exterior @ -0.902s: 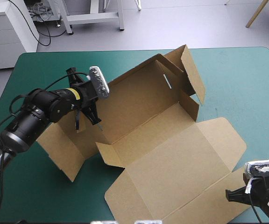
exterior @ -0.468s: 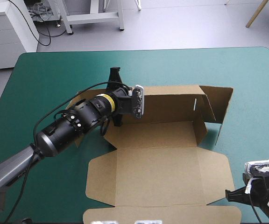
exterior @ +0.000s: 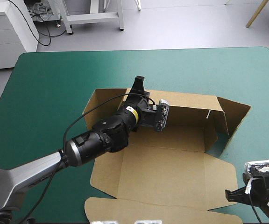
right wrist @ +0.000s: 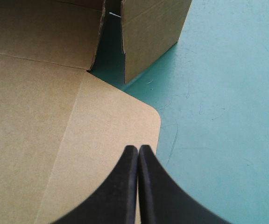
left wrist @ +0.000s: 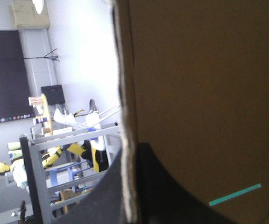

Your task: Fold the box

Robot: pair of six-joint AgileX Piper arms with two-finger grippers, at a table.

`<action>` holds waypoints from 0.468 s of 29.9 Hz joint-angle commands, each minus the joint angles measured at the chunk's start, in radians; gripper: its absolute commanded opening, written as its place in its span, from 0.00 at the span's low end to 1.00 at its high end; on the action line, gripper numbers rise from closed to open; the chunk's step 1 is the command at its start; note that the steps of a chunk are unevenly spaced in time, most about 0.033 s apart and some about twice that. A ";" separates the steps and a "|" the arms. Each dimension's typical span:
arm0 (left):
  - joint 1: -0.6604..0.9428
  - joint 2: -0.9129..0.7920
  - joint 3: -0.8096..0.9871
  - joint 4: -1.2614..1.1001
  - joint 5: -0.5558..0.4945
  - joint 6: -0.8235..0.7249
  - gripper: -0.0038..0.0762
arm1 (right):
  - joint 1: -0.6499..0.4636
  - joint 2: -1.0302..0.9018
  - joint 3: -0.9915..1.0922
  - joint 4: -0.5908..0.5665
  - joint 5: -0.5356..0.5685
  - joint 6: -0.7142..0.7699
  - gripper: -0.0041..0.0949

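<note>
The brown box (exterior: 172,163) lies mid-table with its long back wall raised and its lid flat toward the near edge. My left gripper (exterior: 140,93) is shut on the top edge of that back wall near its left end. In the left wrist view the board's edge (left wrist: 125,93) runs between the black fingers (left wrist: 162,196). An end flap (exterior: 236,116) stands upright at the box's right end. My right gripper (exterior: 231,196) is low at the near right corner. It is shut on nothing, with its tip (right wrist: 138,151) over the lid's rounded corner (right wrist: 144,116).
Teal-green cover (exterior: 46,84) shows to the left of the box, beyond it and on its right side (right wrist: 218,116). The upright end flap (right wrist: 153,32) stands ahead of my right gripper.
My left gripper has swung right with the back wall in its grip. The box turned with it and now lies squarer to the table. The right gripper has not moved.
</note>
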 commanded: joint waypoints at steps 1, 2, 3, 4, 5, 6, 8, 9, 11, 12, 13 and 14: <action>-0.050 -0.025 -0.024 0.248 0.035 -0.186 0.04 | -0.006 0.009 -0.023 0.007 -0.059 -0.008 0.02; -0.057 -0.021 -0.008 0.303 0.044 -0.231 0.04 | -0.006 0.009 -0.023 0.007 -0.059 -0.008 0.02; -0.064 -0.019 0.008 0.351 0.059 -0.277 0.04 | -0.006 0.009 -0.023 0.007 -0.059 -0.008 0.02; -0.070 -0.019 0.023 0.382 0.081 -0.318 0.04 | -0.006 0.009 -0.023 0.007 -0.059 -0.008 0.02; -0.072 -0.019 0.044 0.420 0.104 -0.353 0.04 | -0.006 0.009 -0.023 0.007 -0.059 -0.008 0.02; -0.077 -0.019 0.066 0.454 0.132 -0.386 0.04 | -0.006 0.009 -0.023 0.007 -0.059 -0.008 0.02; -0.079 -0.019 0.106 0.503 0.195 -0.436 0.04 | -0.006 0.009 -0.023 0.007 -0.059 -0.008 0.02; -0.083 -0.019 0.122 0.518 0.216 -0.461 0.04 | -0.006 0.009 -0.023 0.007 -0.059 -0.008 0.02; -0.083 -0.019 0.143 0.527 0.237 -0.489 0.04 | -0.006 0.009 -0.023 0.007 -0.059 -0.008 0.02; -0.083 -0.019 0.153 0.525 0.242 -0.492 0.04 | -0.006 0.009 -0.023 0.007 -0.059 -0.008 0.02; -0.083 -0.019 0.161 0.519 0.242 -0.494 0.04 | -0.006 0.009 -0.023 0.007 -0.059 -0.008 0.02; -0.083 -0.019 0.167 0.519 0.242 -0.497 0.04 | -0.006 0.009 -0.023 0.007 -0.059 -0.008 0.02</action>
